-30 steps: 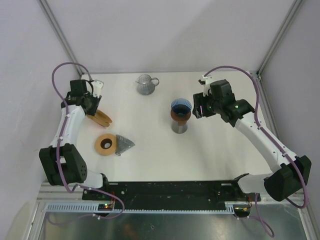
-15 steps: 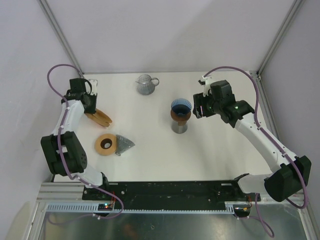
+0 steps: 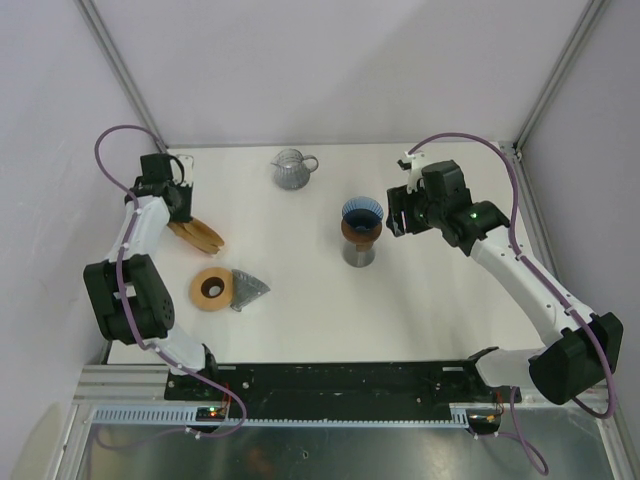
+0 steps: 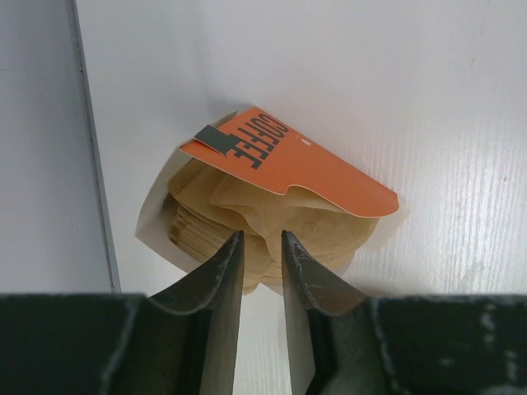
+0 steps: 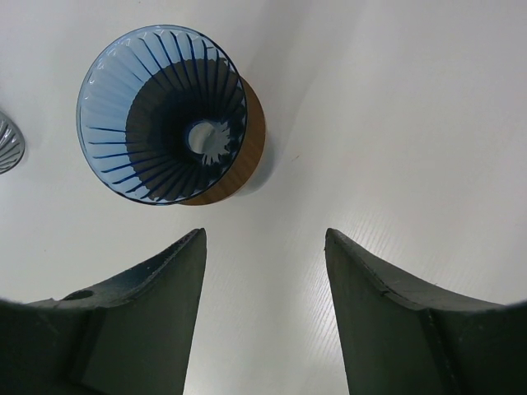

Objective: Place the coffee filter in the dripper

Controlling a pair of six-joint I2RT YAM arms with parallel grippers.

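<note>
A stack of brown paper coffee filters (image 4: 325, 230) lies at the table's left edge under an orange "COFFEE" card (image 4: 288, 160); it also shows in the top view (image 3: 198, 236). My left gripper (image 4: 262, 236) hangs just over the stack's near edge, its jaws a narrow gap apart with nothing between them; in the top view it (image 3: 182, 207) is at the stack's back-left. The blue ribbed dripper (image 5: 160, 115) sits empty on a wooden collar and grey stand (image 3: 359, 250). My right gripper (image 5: 265, 234) is wide open and empty, just right of the dripper (image 3: 361, 211).
A glass server (image 3: 292, 169) stands at the back centre. A wooden ring (image 3: 211, 288) and a grey ribbed cone (image 3: 250, 287) lie left of centre. The enclosure's left wall (image 4: 41, 140) is close beside the filter stack.
The left arm's elbow has swung back, and its gripper has shifted slightly left by the filter stack. The right arm has not moved.
</note>
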